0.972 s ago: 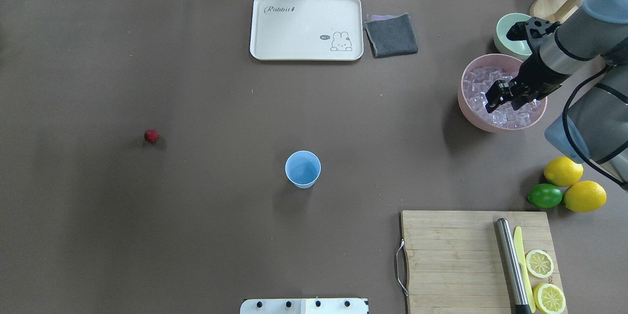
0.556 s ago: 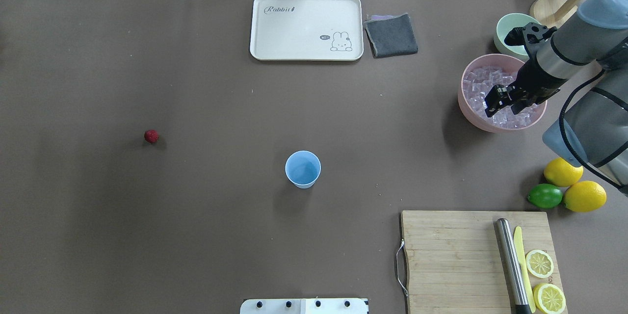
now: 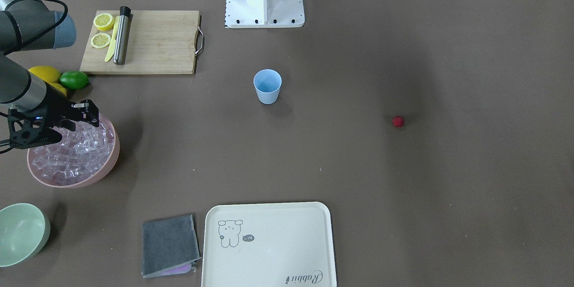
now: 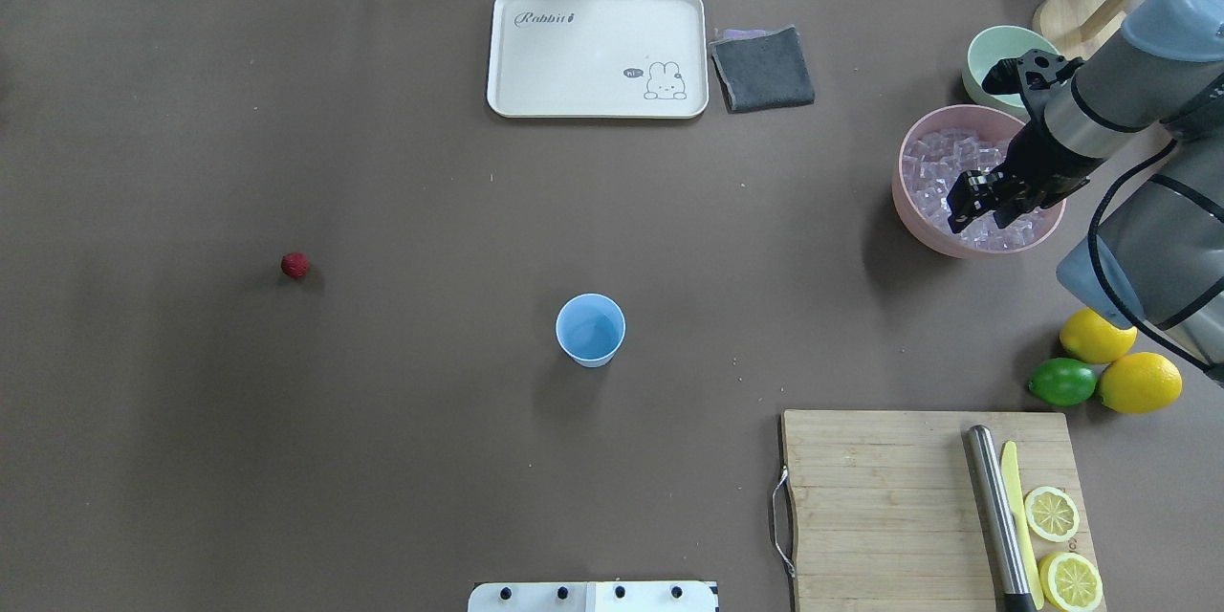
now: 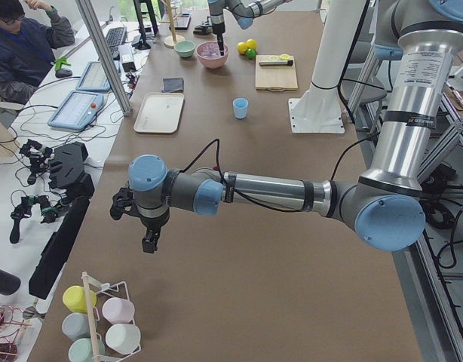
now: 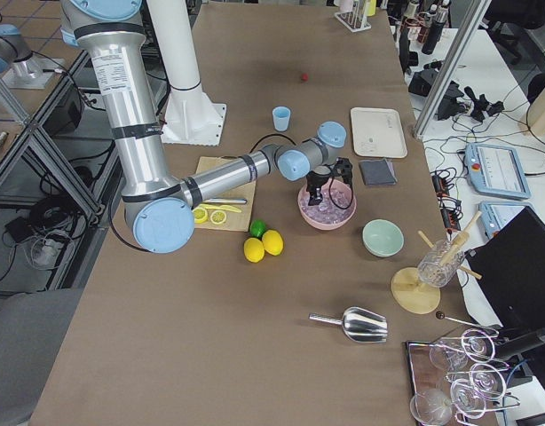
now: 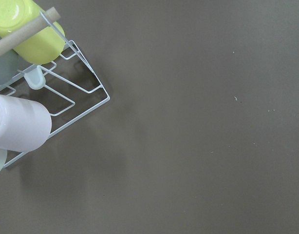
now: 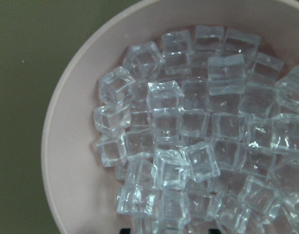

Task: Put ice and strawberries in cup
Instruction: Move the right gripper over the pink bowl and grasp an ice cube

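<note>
1. Grey right arm reaches in from 3 o'clock in the overhead view. The right claw [image 4: 983,213] hangs low inside the pink bowl [image 4: 907,210], fingers spread and holding nothing. The ice [image 4: 932,163] lies straight beneath the tips, so I judge the coming move to be a short drop and a pinch. Whether the tips touch a cube I cannot tell.
2. Left arm sits far off, beyond the overhead view's 9 o'clock edge. The left claw [image 5: 148,243] shows only in a side view, so I cannot tell whether it is spread or clenched. The right arm is by far the nearer to the ice.
3. Tray [image 4: 574,67] at 12 o'clock bears the one readable word, "Rabbit", at its 11 o'clock corner. A rabbit drawing sits at its 5 o'clock corner, and the speech bubble beside it is too small to read.
4. From the cup [image 4: 591,330], the pink bowl sits at 2 o'clock, well apart.
5. Cup stands upright and looks empty, at 8 o'clock from the right claw.
6. Strawberry [image 4: 295,265] lies alone at 9 o'clock from the cup, well apart from it, on the left arm's side.
7. Ice cubes are heaped, clear and alike, with no long axis, so any grip angle should serve.
</note>
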`<action>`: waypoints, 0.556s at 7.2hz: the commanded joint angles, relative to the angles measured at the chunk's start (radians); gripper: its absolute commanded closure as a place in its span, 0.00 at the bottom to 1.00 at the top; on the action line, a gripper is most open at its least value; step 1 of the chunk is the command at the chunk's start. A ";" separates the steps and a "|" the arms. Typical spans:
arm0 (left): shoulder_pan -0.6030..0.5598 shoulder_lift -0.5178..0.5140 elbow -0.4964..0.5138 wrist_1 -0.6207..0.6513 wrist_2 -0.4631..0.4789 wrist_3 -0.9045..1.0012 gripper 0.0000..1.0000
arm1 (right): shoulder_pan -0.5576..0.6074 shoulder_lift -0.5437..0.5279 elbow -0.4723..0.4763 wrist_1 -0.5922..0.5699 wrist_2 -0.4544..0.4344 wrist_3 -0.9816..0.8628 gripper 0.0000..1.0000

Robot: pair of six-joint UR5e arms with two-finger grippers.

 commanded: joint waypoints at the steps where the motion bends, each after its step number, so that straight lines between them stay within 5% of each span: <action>1: 0.000 0.000 0.000 0.000 0.000 0.001 0.02 | -0.002 0.000 -0.005 -0.002 -0.007 -0.003 0.89; 2: 0.000 0.000 0.000 0.000 0.000 -0.001 0.02 | -0.002 0.000 -0.005 -0.002 0.000 -0.003 1.00; 4: 0.000 -0.002 0.000 0.000 0.000 -0.002 0.02 | 0.016 0.009 0.002 -0.002 0.011 -0.002 1.00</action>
